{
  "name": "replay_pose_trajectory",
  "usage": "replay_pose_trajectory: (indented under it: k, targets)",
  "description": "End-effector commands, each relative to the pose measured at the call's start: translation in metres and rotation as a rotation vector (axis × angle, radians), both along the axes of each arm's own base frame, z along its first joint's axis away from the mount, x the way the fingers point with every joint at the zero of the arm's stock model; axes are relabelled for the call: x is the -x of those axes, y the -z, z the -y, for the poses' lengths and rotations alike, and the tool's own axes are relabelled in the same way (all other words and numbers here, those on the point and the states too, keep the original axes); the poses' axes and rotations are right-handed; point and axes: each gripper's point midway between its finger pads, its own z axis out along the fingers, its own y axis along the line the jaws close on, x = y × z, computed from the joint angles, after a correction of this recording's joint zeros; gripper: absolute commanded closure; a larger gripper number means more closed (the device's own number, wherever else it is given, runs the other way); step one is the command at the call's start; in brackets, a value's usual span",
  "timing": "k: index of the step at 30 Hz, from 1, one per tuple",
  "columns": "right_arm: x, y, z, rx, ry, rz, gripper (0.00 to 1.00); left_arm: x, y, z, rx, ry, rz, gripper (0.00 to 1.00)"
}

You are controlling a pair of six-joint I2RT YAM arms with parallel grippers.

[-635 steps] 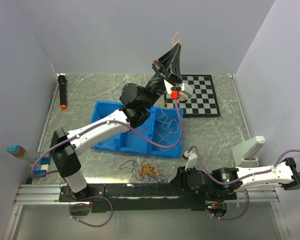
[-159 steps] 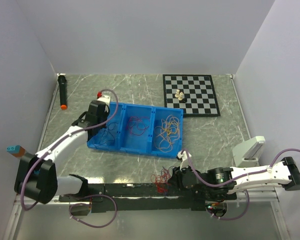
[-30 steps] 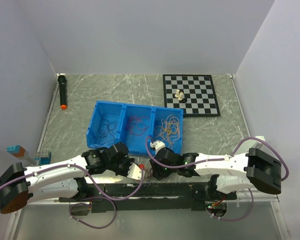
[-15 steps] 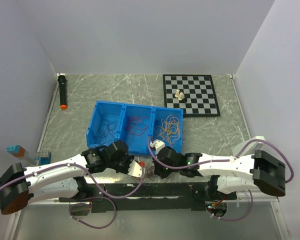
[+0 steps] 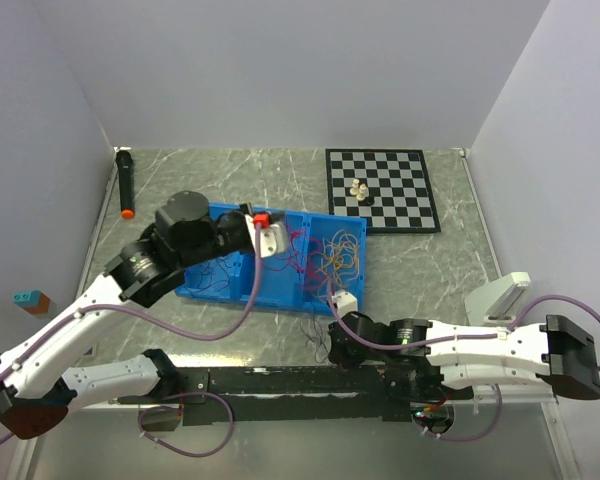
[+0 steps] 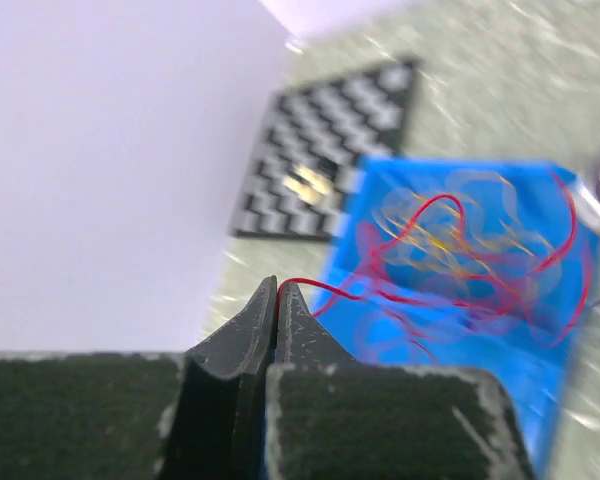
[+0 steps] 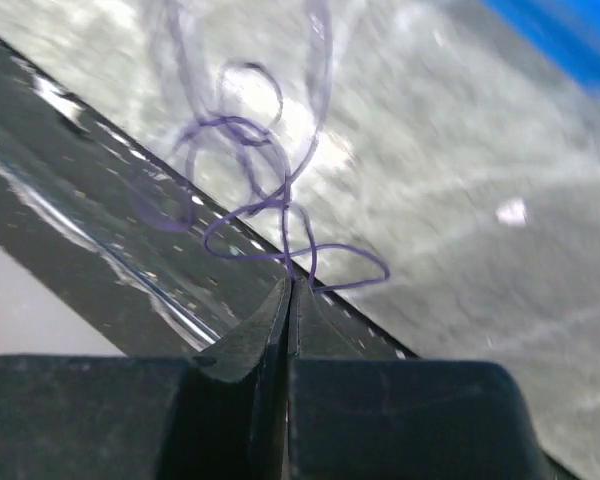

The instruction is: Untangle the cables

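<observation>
My left gripper point(image 5: 283, 243) is raised over the blue bin point(image 5: 280, 300), shut on a thin red cable point(image 6: 430, 215) at its fingertips point(image 6: 285, 300). The red cable point(image 5: 298, 256) trails down toward the bin's middle part. Yellow-orange cables point(image 5: 340, 255) lie in the bin's right compartment and dark ones point(image 5: 215, 270) in its left. Near the table's front edge, my right gripper point(image 5: 328, 348) is shut on a dark curly cable point(image 7: 250, 160). That cable loops over the marbled table point(image 7: 460, 200) in front of the bin.
A chessboard point(image 5: 380, 190) with a few pieces stands at the back right. A black marker with an orange tip point(image 5: 125, 185) lies at the back left. A white object point(image 5: 500, 297) sits at the right edge, and the black base rail point(image 5: 270, 380) runs along the front.
My left arm has risen from the table's front to above the bin, carrying the red cable away. My right gripper has shut on the dark cable and shifted slightly right.
</observation>
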Motion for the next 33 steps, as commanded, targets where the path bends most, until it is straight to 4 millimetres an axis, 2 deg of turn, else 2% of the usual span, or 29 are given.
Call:
replay_pose_trajectory:
  k: [1,4,7,10,16,19,22,26,33]
  targets:
    - [0.008,0.013,0.022,0.094,0.100,-0.043,1.00,-0.017,-0.075,-0.016,0.153,-0.107,0.159,0.99]
    - [0.011,0.015,0.026,0.115,0.124,-0.053,1.00,-0.025,-0.142,-0.031,0.289,-0.186,0.303,0.99]
    - [0.012,0.019,0.030,0.135,0.144,-0.059,1.00,-0.028,-0.184,-0.044,0.366,-0.245,0.407,0.99]
    - [0.015,0.025,0.036,0.161,0.160,-0.073,1.00,-0.028,-0.216,-0.059,0.452,-0.311,0.531,0.99]
    - [0.015,0.028,0.042,0.176,0.186,-0.081,1.00,-0.022,-0.266,-0.092,0.624,-0.429,0.668,0.99]
    - [0.015,0.030,0.045,0.201,0.198,-0.085,1.00,-0.023,-0.280,-0.100,0.680,-0.472,0.672,0.99]
    - [0.015,0.029,0.042,0.180,0.182,-0.078,1.00,-0.025,-0.267,-0.085,0.625,-0.412,0.615,0.99]
    - [0.015,0.022,0.039,0.128,0.172,-0.060,1.00,-0.026,-0.228,-0.065,0.549,-0.329,0.530,0.99]
    - [0.011,0.002,0.031,0.002,0.153,0.003,1.00,-0.045,-0.163,-0.054,0.492,-0.367,0.398,0.99]
